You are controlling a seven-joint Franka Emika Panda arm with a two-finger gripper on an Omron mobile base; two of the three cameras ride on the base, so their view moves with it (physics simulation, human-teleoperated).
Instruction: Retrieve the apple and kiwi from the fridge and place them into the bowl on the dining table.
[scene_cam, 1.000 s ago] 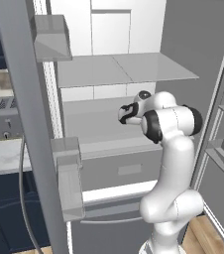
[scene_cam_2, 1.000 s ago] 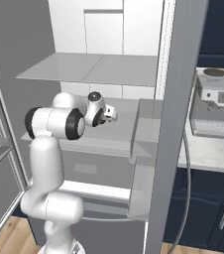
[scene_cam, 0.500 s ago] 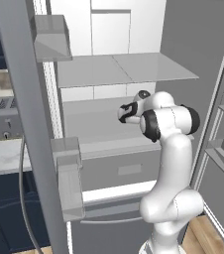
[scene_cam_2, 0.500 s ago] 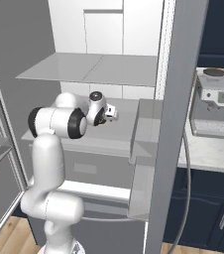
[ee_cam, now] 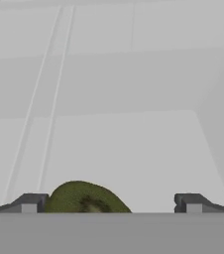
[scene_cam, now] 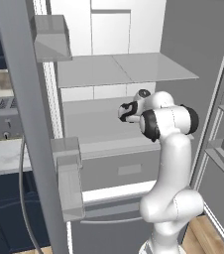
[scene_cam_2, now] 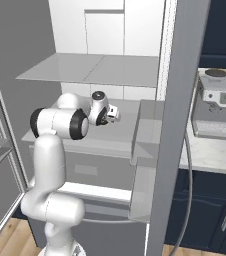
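While the pincer (ee_cam: 111, 203) is standing with its two dark, blocky tips wide apart and gripping nothing, the kiwi (ee_cam: 86, 197) is lying between them beside the left tip, a rounded, matte green-brown oval on a smooth pale grey shelf (ee_cam: 129, 149) inside the fridge (scene_cam: 134, 30). Beyond it, the flat white back wall is showing straight panel seams. No writing is readable anywhere.

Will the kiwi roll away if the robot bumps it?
Probably a little: the kiwi is rounded and lies on a smooth fridge shelf. It sits beside one finger of the open gripper, so closing may nudge it sideways first.
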